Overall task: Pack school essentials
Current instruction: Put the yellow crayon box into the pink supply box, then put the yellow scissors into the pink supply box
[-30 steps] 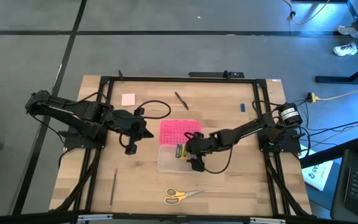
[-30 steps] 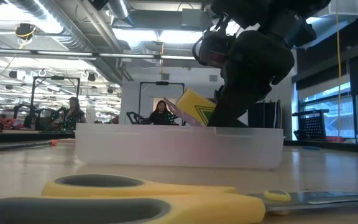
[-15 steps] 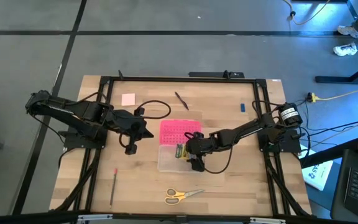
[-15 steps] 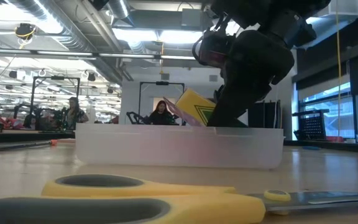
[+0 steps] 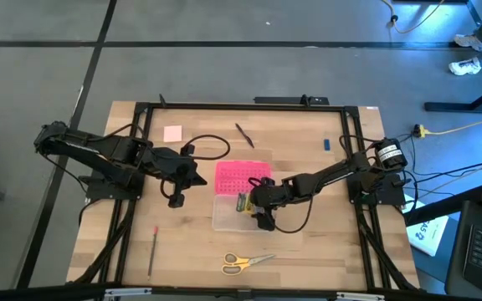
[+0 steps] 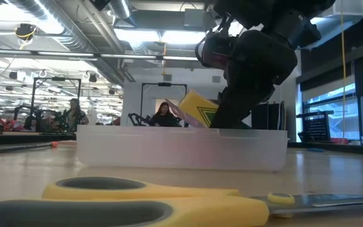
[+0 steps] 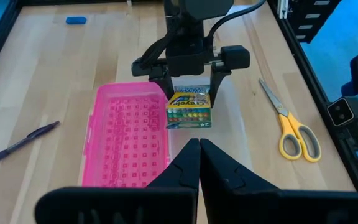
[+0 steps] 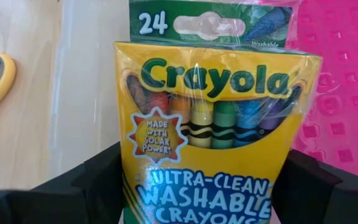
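From overhead I see a pale wooden table (image 5: 308, 251) with visible plank seams, framed by dark metal rails. My right gripper (image 5: 252, 203) sits at the table's middle, its jaws clamped on the crayon box (image 5: 243, 202), a glossy yellow-and-green cardboard carton wrapped in clear film (the wrist camera reads "Crayola" and "24" on it). The box is held tilted over the clear case (image 5: 228, 214), a frosted, rectangular plastic tray with low walls; in the low view a corner of the box (image 6: 197, 108) rises above the tray's rim (image 6: 181, 131). The case's pink lid (image 5: 243, 175), hinged open and lying flat beside the tray, has a grid of small raised squares.

My left gripper (image 5: 176, 197) waits near the case's left side, well clear of it, its two dark fingers (image 7: 219, 177) pressed together.

The rest of the stationery lies scattered. The scissors (image 5: 243, 262), yellow looped handles and slim metal blades, rest near the front edge with open wood around them. A thin red pencil (image 5: 153, 242) lies at the front left, close to the rail. A flat pale pink square pad (image 5: 172, 133) and a dark pen (image 5: 244, 135) sit toward the far edge, and a tiny blue piece (image 5: 327, 144) lies at the far right, just beside the rail.
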You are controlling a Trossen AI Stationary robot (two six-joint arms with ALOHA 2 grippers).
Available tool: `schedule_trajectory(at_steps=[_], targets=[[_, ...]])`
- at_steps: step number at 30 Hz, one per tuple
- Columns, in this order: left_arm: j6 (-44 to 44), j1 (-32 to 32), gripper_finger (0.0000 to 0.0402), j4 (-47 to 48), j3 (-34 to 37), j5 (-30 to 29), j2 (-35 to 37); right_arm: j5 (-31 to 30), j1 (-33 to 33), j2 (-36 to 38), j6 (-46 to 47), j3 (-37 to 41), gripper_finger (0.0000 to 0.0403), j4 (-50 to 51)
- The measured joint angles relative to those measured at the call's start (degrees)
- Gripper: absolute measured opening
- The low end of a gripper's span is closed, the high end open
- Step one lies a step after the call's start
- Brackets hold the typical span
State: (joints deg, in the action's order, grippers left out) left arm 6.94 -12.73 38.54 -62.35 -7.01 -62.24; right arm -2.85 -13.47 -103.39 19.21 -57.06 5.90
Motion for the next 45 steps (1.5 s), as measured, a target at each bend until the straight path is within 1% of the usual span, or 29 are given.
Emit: schedule_trajectory(at_steps=[6,17,21,24,30,40,45], targets=[[0.0,0.0,0.0000,0.0,0.0,0.0,0.0,0.0,0.0,0.0,-0.1,0.0,0.0322,0.9],[0.0,0.0,0.0000,0.0,0.0,0.0,0.0,0.0,0.0,0.0,-0.2,0.0,0.0395,1.6],[0.0,0.0,0.0000,0.0,0.0,0.0,0.0,0.0,0.0,0.0,-0.1,-0.2,0.0397,1.0],[0.0,0.0,0.0000,0.0,0.0,0.0,0.0,0.0,0.0,0.0,-1.6,-1.8,0.0397,1.6],[0.0,0.0,0.0000,0.0,0.0,0.0,0.0,0.0,0.0,0.0,-1.8,-6.6,0.0398,7.9],[0.0,0.0,0.0000,0.0,0.0,0.0,0.0,-0.1,1.0,0.0,0.0,-16.0,0.0395,22.5],[0.0,0.0,0.0000,0.0,0.0,0.0,0.0,-2.1,0.6,0.0,-4.2,-22.1,0.0386,31.5]])
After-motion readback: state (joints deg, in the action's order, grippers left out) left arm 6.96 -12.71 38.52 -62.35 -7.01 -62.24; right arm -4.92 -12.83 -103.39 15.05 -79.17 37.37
